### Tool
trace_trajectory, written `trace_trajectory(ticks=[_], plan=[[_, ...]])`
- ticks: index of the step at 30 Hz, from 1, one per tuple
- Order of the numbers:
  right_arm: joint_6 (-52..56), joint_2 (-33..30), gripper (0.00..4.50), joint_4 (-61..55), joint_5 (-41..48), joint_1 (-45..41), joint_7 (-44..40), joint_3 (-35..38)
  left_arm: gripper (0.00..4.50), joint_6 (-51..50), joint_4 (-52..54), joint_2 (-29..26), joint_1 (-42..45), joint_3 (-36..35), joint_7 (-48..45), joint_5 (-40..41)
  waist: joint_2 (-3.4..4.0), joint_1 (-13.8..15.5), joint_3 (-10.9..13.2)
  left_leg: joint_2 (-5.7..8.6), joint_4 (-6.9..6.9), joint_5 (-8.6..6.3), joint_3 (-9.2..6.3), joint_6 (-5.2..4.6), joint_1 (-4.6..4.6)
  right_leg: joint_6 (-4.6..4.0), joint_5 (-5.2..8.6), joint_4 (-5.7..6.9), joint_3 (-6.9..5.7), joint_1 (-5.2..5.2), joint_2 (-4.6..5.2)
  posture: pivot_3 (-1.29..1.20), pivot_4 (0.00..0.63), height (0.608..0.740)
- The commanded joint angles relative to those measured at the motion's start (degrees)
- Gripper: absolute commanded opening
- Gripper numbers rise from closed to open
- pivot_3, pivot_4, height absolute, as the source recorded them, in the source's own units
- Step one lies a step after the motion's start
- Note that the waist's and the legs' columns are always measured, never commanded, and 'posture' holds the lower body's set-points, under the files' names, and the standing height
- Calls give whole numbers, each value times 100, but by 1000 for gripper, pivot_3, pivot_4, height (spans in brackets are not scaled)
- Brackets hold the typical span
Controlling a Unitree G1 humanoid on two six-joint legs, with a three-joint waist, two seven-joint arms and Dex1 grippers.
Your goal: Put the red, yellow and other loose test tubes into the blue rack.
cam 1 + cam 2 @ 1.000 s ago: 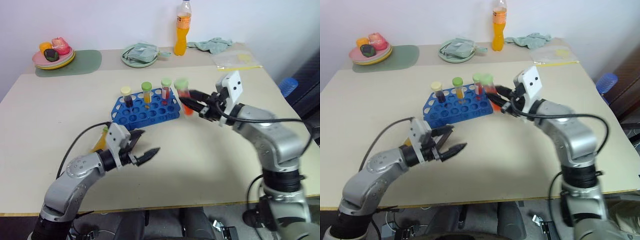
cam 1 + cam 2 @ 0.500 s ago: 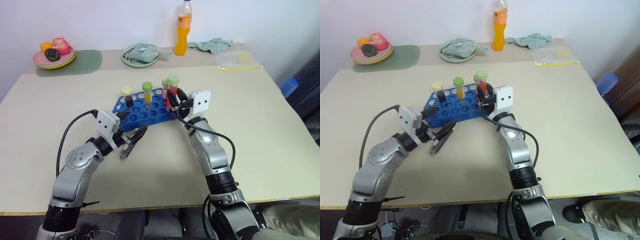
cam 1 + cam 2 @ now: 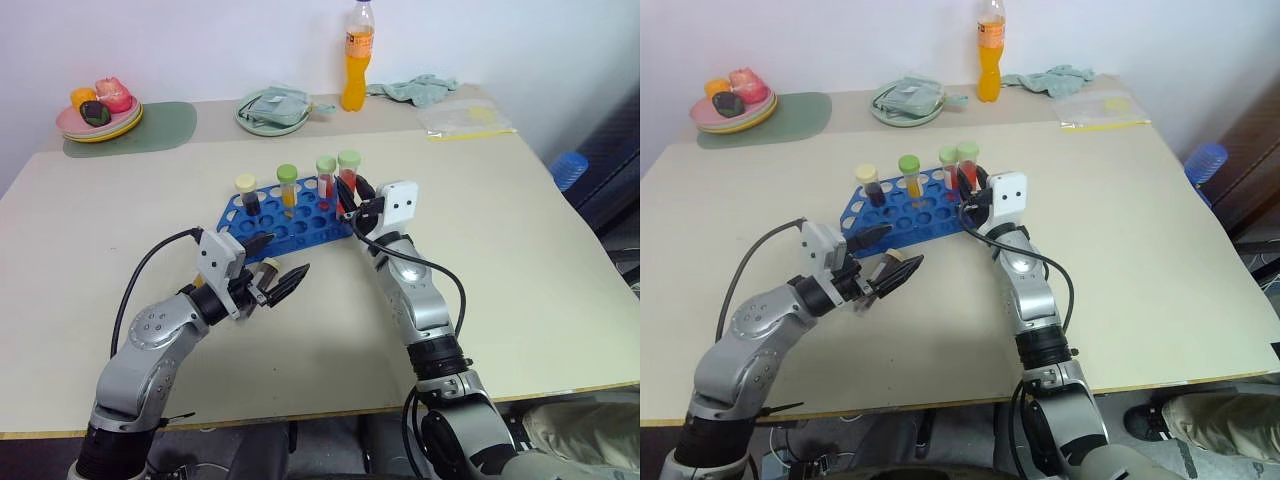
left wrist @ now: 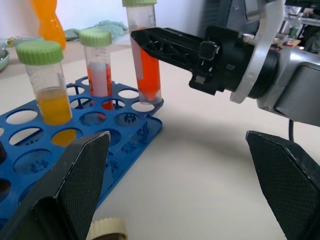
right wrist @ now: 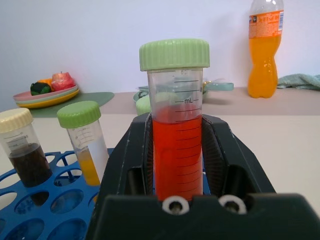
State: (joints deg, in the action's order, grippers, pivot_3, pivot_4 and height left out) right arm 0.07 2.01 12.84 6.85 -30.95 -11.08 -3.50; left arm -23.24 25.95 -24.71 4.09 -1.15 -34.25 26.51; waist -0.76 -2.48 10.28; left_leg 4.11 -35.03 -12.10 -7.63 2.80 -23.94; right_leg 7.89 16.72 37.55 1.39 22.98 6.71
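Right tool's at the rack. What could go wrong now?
The green-capped clear tube of red liquid, clamped in the right tool, is at the blue plastic rack's end hole; a tip catching the rim might shove the rack.
The tool could knock the neighbouring racked red tube.
The open left tool may nudge the loose cream-capped tube.

left arm: bent, forearm low over the worktop | left tool (image 3: 283, 283): fingers spread wide, holding nothing, pointing forward and right | right arm: stretched forward | right tool (image 3: 350, 198): fingers clamped on an upright tube
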Motion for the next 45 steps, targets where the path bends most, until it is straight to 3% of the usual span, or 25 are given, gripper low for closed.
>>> trace_trajectory(ticks=[1,17,20,24,25,28,32,35,38,42,45], plan=[[-129,90,1214,-43,-70,-77,-45,-112,4500,130,36,-15,-73,-34,-9,-57,0,-1,0,0,1,0,0,0,0,0,0,0,0,0,0,0,150,740],[-332,107,1214,384,-72,-291,-69,-36,4500,53,81,57,2,12,111,-102,0,1,0,0,0,0,0,1,3,0,0,3,1,-1,0,0,150,740],[-313,114,2260,163,84,-189,-217,-16,4500,42,78,54,2,-10,145,-103,0,0,0,0,0,0,0,1,3,0,0,3,1,-1,0,0,150,740],[-450,59,4271,-200,-28,-113,-161,-58,4500,-24,101,45,-11,-84,246,-75,1,0,0,0,0,0,-1,1,2,0,0,3,2,0,0,0,150,740],[-418,26,4463,-347,-15,-91,-175,-55,4500,-55,122,27,-10,-118,294,-79,1,1,0,0,0,0,-1,1,2,0,0,3,1,0,0,0,150,740],[-233,-138,4463,-834,76,-27,-255,10,4500,-292,236,-60,87,-294,540,-80,0,3,0,0,0,0,-1,1,2,0,0,3,2,0,0,0,150,740],[170,-607,4463,-1466,274,89,-504,209,4500,-1569,215,-427,525,-1042,1062,427,0,17,0,0,-2,0,-6,1,2,0,0,5,-1,-1,0,0,150,740],[567,-1094,4463,-1830,479,242,-900,294,4500,-2493,127,-1122,833,-1371,1223,414,0,3,0,1,-4,0,-5,0,2,1,1,6,-1,-2,0,0,150,740],[874,-1615,4463,-2125,646,403,-1433,247,4500,-3652,-136,-2060,1278,-1205,1234,292,-2,-2,2,1,0,0,-2,-1,4,1,1,8,1,-2,-1,0,150,740],[1167,-2222,4463,-2520,853,656,-2211,77,4500,-5145,-582,-2507,2175,-1257,883,930,1,11,6,2,-4,0,5,-2,5,2,2,13,-1,-3,-3,0,150,740],[1266,-2402,4463,-2710,915,806,-2468,-19,4500,-6365,-671,-2782,2773,-852,530,1356,-4,-4,7,2,-8,0,6,-2,6,4,3,12,-5,-10,-3,0,150,740]])
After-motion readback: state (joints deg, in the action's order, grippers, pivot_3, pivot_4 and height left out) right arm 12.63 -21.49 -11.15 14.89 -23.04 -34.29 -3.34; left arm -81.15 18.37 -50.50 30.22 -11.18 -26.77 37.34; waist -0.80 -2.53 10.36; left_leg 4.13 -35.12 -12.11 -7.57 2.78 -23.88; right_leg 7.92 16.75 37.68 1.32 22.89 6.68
